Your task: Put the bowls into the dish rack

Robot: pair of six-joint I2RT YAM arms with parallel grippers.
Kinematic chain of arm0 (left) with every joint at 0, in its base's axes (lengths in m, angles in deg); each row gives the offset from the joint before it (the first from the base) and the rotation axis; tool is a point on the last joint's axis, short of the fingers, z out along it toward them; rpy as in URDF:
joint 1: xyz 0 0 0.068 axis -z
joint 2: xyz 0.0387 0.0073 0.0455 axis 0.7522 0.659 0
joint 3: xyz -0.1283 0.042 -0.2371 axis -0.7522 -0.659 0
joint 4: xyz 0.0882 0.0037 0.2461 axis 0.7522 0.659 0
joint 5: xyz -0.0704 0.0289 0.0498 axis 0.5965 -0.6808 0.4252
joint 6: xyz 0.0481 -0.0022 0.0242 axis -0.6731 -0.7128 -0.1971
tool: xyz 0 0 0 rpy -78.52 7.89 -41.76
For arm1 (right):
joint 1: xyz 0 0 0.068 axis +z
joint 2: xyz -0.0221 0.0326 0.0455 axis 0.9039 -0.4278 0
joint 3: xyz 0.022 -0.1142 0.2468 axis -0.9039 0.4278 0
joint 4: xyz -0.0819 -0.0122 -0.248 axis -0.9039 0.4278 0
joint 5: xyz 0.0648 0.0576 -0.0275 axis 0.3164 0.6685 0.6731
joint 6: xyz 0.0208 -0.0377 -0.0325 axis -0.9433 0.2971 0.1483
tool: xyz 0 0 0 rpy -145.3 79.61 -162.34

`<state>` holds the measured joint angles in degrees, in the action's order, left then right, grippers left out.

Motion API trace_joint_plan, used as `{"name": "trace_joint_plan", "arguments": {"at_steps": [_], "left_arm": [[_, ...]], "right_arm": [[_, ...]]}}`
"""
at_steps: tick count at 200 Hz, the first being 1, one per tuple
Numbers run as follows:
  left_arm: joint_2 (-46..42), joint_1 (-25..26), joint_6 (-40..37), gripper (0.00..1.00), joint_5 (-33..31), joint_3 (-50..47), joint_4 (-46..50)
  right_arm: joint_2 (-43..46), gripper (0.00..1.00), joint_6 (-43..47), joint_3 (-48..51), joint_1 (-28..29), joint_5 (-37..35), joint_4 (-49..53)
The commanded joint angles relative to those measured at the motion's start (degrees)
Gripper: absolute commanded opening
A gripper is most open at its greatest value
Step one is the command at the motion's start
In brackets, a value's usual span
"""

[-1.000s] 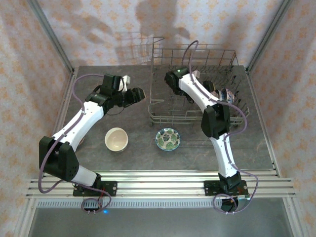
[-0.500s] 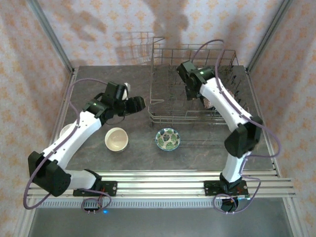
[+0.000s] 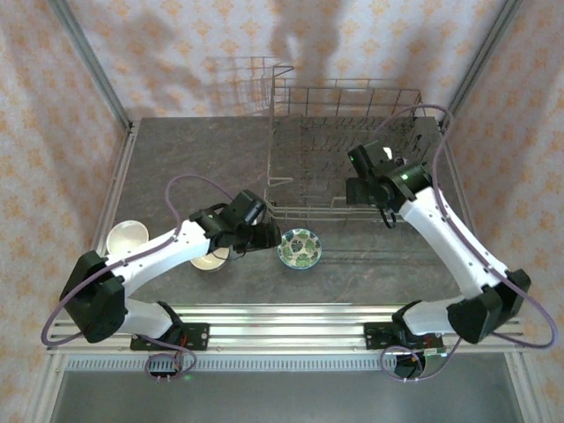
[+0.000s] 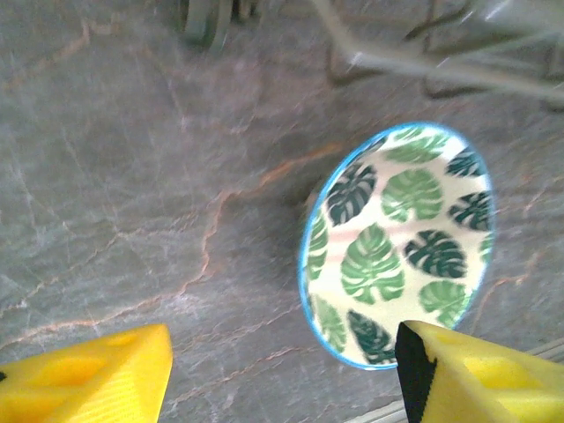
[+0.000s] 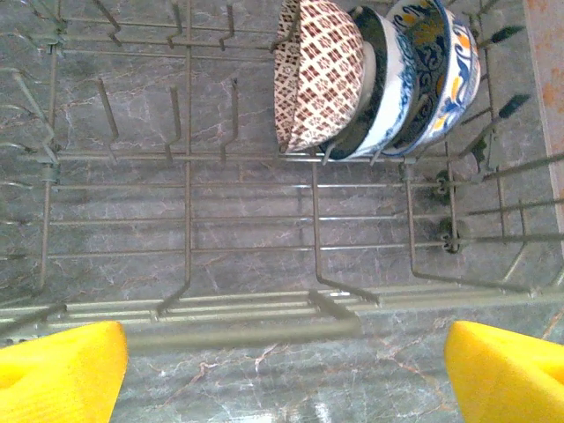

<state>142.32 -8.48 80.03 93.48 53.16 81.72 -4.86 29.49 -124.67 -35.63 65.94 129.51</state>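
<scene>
A leaf-patterned bowl (image 3: 300,248) with a blue rim (image 4: 397,247) sits on the table in front of the dish rack (image 3: 352,132). My left gripper (image 3: 269,236) hovers low just left of it, open (image 4: 282,379); its right finger (image 4: 476,374) overlaps the bowl's near rim. A cream bowl (image 3: 209,259) lies partly under the left arm and another (image 3: 127,236) sits at far left. My right gripper (image 3: 363,189) hangs open (image 5: 282,374) over the rack's front rail (image 5: 220,330). A brown-red patterned bowl (image 5: 317,75) and a blue-white orange bowl (image 5: 432,70) stand on edge in the rack.
The rack's raised wire handle (image 3: 275,97) stands at its back left corner. Upright tines (image 5: 176,115) stand in rows across the rack. Patterned walls close the table on three sides, and a metal rail (image 3: 291,322) runs along the near edge.
My left arm swung from the back left down to the leaf-patterned bowl, uncovering the far-left cream bowl. My right gripper drew back from inside the rack to its front right edge.
</scene>
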Motion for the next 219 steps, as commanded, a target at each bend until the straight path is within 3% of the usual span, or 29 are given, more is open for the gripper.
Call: {"name": "trace_joint_plan", "arguments": {"at_steps": [1,79,219], "left_arm": [[0.94,0.66,1.88,0.69,-0.38,-1.06,-4.20],[9.01,2.77,2.49,0.68,2.32,-2.54,-12.44],[12.46,4.88,3.79,0.32,-0.06,-2.46,-15.17]], "right_arm": [[3.18,0.94,-1.28,3.15,-0.37,-1.01,-3.39],[2.35,0.93,-4.33,2.54,-0.38,2.01,-1.93],[2.67,0.92,-3.97,3.48,-0.34,3.81,-1.13]]}}
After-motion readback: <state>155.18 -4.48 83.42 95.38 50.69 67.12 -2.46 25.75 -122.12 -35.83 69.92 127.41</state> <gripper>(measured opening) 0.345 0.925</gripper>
